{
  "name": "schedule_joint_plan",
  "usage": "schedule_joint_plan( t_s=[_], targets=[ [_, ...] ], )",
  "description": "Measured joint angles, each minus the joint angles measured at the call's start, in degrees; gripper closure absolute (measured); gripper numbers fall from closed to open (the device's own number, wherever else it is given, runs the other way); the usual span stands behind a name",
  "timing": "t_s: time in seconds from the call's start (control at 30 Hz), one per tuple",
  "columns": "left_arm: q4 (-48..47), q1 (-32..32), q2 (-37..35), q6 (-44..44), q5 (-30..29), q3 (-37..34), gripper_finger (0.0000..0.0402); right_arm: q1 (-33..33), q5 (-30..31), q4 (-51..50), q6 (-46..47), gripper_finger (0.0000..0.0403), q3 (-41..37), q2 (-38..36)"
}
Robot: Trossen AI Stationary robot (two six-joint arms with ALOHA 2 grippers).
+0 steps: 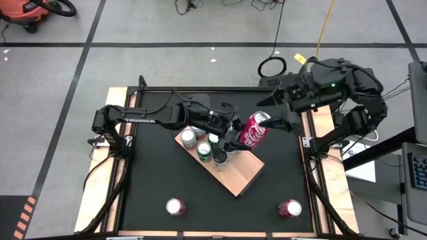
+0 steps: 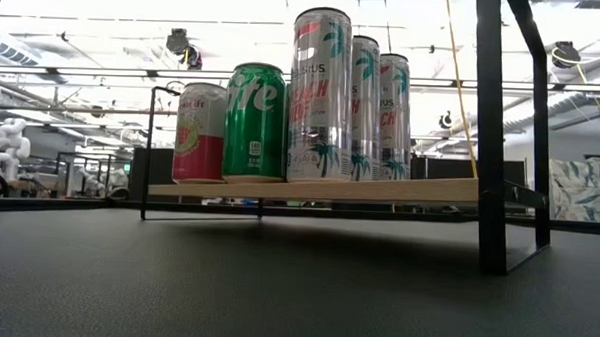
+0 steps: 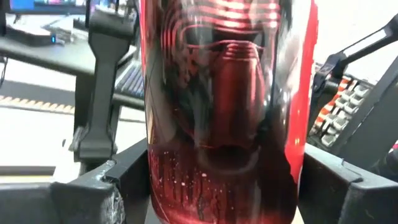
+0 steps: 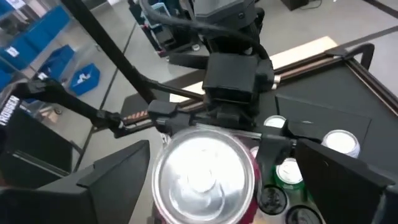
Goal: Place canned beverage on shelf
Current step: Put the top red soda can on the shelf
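Red can (image 1: pixel 254 129) mid-air over shelf (image 1: pixel 233 175), handoff.
Left gripper (image 1: pixel 235 133) clamps its body; right gripper (image 1: pixel 279 122) open round its top. Prob. rigid, slick, dentable: hold mid-wall.

Readable print on the cans and one arm

The red can (image 1: pixel 254 129), held tilted between the left arm's fingers, bears white script that looks like the Coca-Cola mark, though it is small in the high view; on the shelf (image 2: pixel 379 188), below and beside those fingers, the green can (image 2: pixel 255 121) shows the letters "ite", likely Sprite; the tall silver can (image 2: pixel 320 94) shows "US" above larger red letters, partly hidden; the left arm's link (image 4: pixel 9 111) shows white lettering, seemingly "TROSSEN".
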Motion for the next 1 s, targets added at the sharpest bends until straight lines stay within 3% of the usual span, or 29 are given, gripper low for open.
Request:
schedule_joint_plan(
  t_s=[0.33,0.73,1.0],
  targets=[
    [-3.66,0.11,0.35,3.15,-0.76,0.0,0.011,0.0,-0.23,-8.05,-2.06,0.0023,0.09,0.62],
    [-7.34,0.74,0.3,3.62,0.16,0.0,0.011,1.0,-3.03,-9.13,-6.69,0.0023,0.09,2.41],
    [-10.64,0.7,0.13,4.21,-0.22,0.06,0.011,1.05,-3.34,-9.46,-3.68,0.0023,-0.02,2.0]
  ],
)
